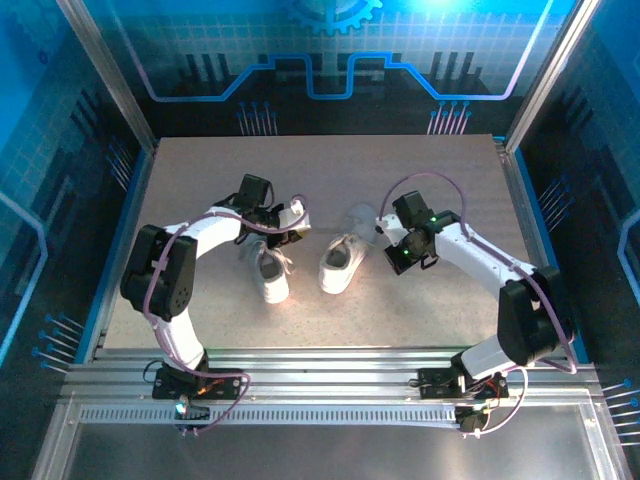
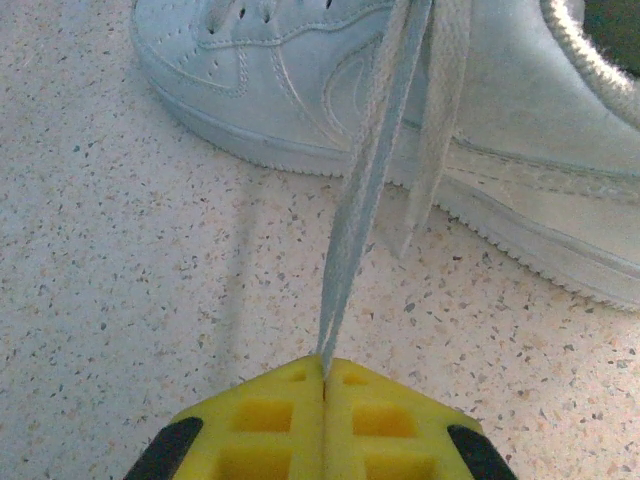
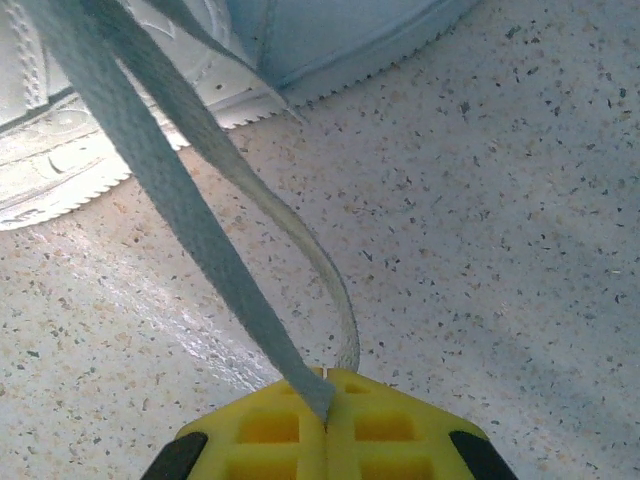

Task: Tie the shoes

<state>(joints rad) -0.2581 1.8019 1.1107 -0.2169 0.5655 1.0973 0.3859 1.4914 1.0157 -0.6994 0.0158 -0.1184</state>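
left gripper [image 2: 324, 372], 12 o'clock of small white low-top sneakers [image 1: 341, 266]: clamped on flat white lace [image 2: 352, 232] | right gripper [image 3: 326, 382], 2 o'clock: clamped on second white lace [image 3: 185, 232]

Speckled beige tabletop [image 1: 330, 180] (aluminium-edged) amid blue circuit-pattern walls [image 1: 200, 40]

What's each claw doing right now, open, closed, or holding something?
Left claw: closed, pinching a white shoelace.
Right claw: closed, pinching a lace strand.
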